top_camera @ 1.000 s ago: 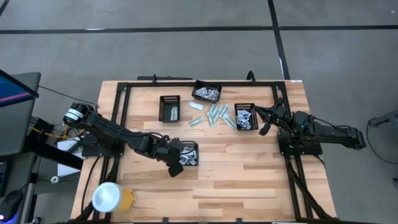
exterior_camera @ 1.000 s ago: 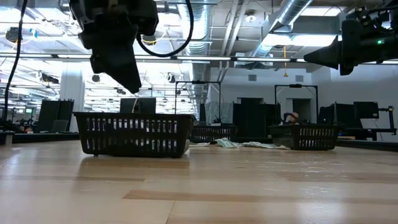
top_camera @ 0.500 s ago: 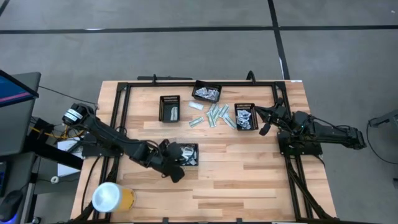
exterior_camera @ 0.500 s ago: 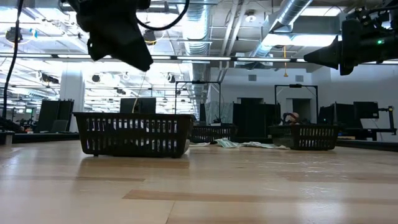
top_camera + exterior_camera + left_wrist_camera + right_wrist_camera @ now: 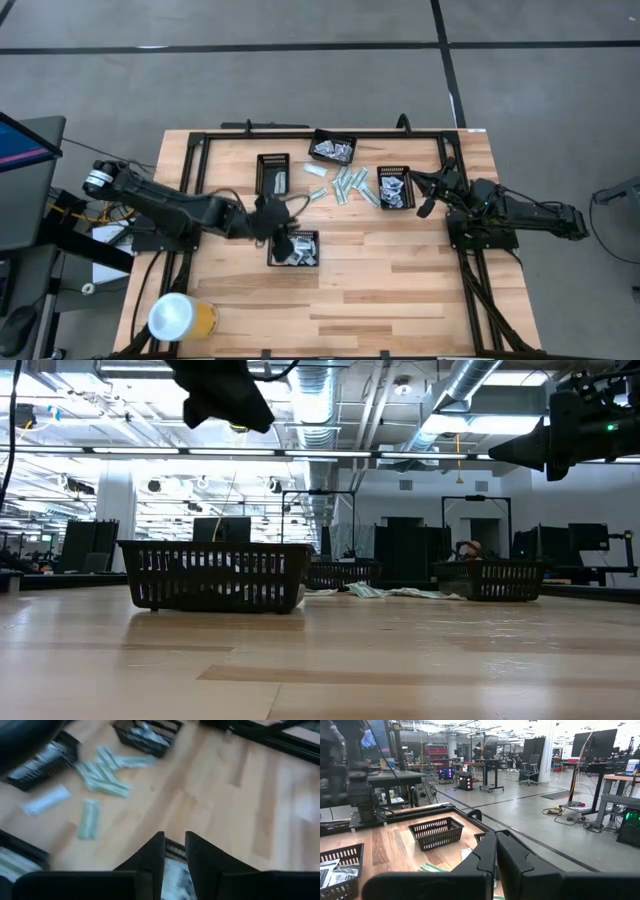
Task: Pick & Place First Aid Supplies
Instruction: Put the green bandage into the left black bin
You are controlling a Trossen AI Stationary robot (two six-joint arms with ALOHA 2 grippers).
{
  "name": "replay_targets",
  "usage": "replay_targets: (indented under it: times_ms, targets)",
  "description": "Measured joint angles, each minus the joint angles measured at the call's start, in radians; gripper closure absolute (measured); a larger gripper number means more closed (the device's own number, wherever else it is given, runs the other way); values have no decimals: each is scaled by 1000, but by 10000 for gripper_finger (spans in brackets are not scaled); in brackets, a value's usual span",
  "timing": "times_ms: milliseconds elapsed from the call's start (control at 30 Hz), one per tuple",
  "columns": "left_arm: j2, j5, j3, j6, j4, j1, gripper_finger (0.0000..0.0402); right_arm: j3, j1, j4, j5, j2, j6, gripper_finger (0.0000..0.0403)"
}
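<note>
four black mesh trays sit on the table (image 5: pixel 400 290), which looks like a sorting layout; the near tray (image 5: pixel 293 248) holds squarish white sachets (image 5: pixel 297 246), as do the far tray (image 5: pixel 332 147) and the right tray (image 5: pixel 395 187), while the far-left tray (image 5: pixel 272 173) holds only a packet or two; between these trays a loose heap of pale green strips (image 5: pixel 350 185) lies on the bare wood, with one white packet (image 5: pixel 315 169) and one strip (image 5: pixel 317 196) a little apart from it; my reading is that the heap is the stock not yet sorted and each tray takes one kind.

the left gripper (image 5: pixel 276 222) hangs over the far edge of the near tray, above the table, on an arm stretched from the left side across the wood; in its wrist view the fingers (image 5: pixel 152 857) stand a narrow gap apart, with only the tray's sachets showing through the gap; nothing seems to be held, so i judge it has no packet and would next go to the far-left tray; in the low view it shows high above the tray, well clear of the rim.

the right gripper (image 5: pixel 428 194) waits just beside the right tray, raised, its arm folded low along the right edge; its fingers (image 5: pixel 482 856) are pressed together with nothing between them.
</note>
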Motion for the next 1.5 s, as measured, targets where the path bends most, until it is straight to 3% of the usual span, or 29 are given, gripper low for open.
replay_targets:
  times_ms: [167, 467, 867, 1167, 1500]
  targets:
    - [-19, 36, 0, 111, 1, 131, 325, 0, 0, 0, 0, 0, 0, 395]
    - [-24, 349, 1, 247, 5, 382, 325, 0, 0, 0, 0, 0, 0, 395]
    - [-8, 485, 1, 433, 20, 653, 325, 0, 0, 0, 0, 0, 0, 395]
    - [140, 701, 1, 508, 207, 807, 325, 0, 0, 0, 0, 0, 0, 395]
    - [333, 732, 1, 586, 252, 853, 325, 0, 0, 0, 0, 0, 0, 395]
